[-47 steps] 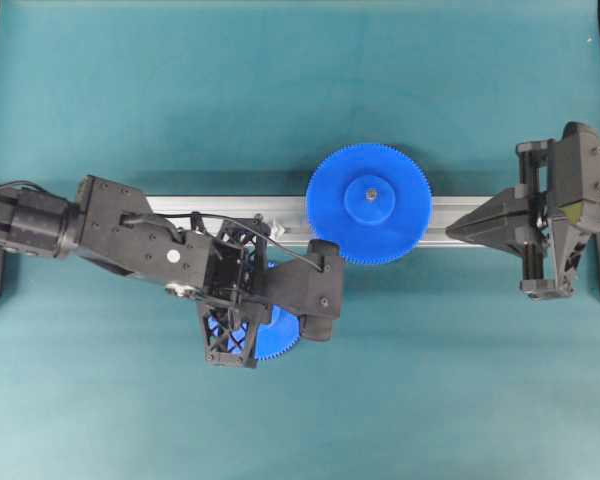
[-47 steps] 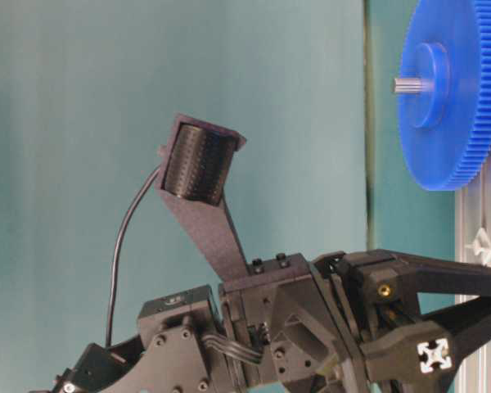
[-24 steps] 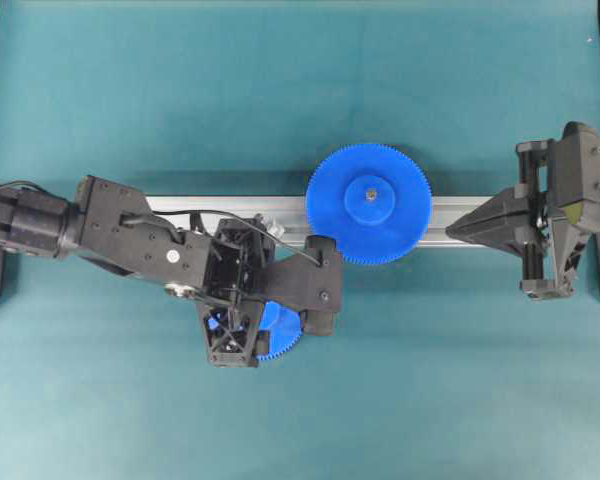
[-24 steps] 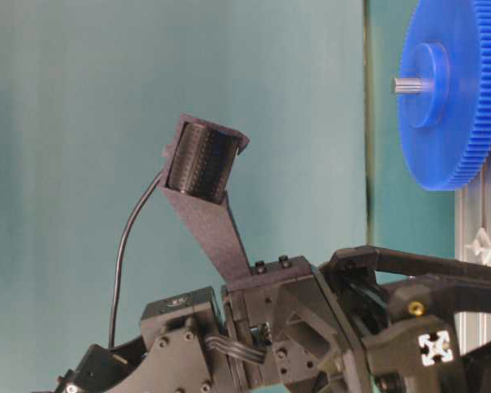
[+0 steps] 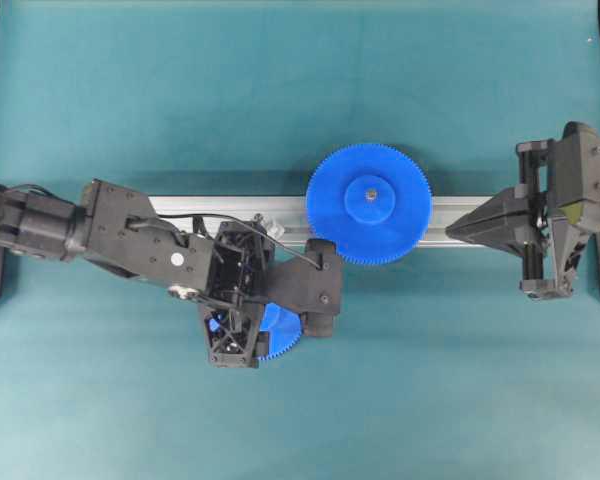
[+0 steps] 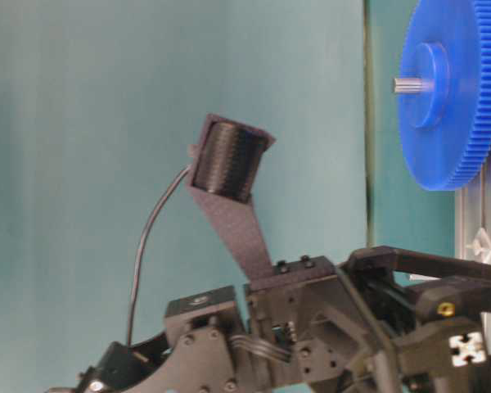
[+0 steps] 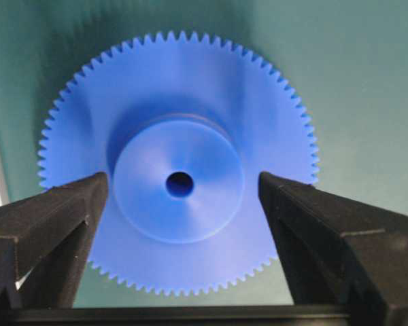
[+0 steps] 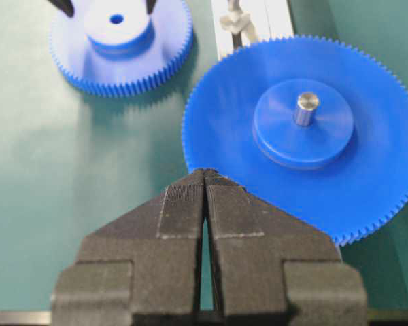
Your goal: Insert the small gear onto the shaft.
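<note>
Opened since a second ago: left claw [image 7: 180, 204], fingers now spread either side of the small gear's hub, not touching it. Small gear [image 7: 177, 163] lies flat on the teal bench [image 5: 280, 90], directly beneath that claw. Right claw [image 8: 204, 183] closed, empty, just beside the large gear [image 8: 306, 129] on the rail [image 5: 180, 206]. Shaft bracket [image 8: 234, 20] beyond it.

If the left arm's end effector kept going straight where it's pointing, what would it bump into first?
Probably the small gear. The left end effector points down at it with its fingers spread open on either side of the raised hub, so the fingertips would likely meet the gear's flat face first.
</note>
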### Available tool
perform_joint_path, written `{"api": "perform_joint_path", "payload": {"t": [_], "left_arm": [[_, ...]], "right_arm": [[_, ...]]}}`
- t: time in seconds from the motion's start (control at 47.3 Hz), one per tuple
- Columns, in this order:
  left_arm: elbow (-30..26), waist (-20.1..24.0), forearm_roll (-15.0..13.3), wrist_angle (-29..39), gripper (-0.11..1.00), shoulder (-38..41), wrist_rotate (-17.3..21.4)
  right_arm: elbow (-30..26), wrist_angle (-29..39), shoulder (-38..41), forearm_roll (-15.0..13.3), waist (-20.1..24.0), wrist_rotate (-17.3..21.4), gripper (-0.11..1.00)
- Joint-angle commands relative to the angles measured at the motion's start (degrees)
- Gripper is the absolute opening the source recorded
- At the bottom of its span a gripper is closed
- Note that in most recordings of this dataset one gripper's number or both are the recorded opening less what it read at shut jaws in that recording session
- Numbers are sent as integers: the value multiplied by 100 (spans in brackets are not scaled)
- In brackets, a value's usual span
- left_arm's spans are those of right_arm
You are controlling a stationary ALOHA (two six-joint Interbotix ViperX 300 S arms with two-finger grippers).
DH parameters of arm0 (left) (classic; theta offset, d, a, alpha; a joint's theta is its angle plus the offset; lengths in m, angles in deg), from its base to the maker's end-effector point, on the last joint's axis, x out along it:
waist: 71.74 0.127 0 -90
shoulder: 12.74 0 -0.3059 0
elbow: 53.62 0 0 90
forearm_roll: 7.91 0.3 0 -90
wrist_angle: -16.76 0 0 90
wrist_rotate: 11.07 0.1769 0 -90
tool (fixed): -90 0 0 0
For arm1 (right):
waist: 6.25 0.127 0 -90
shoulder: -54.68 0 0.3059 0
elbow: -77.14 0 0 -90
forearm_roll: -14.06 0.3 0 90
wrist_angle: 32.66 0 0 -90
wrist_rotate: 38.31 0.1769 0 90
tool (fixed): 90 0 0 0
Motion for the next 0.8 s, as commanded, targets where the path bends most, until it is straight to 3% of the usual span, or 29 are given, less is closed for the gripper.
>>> {"api": "perform_joint_path", "payload": {"t": [0.0, 0.782], "left_arm": [[-70, -18, 9, -26, 92, -70, -18], [-53, 9, 18, -167, 92, 105, 18]], "right_arm": [[-114, -53, -9, 18, -9, 35, 3], [-88, -114, 0, 18, -9, 44, 3]]}}
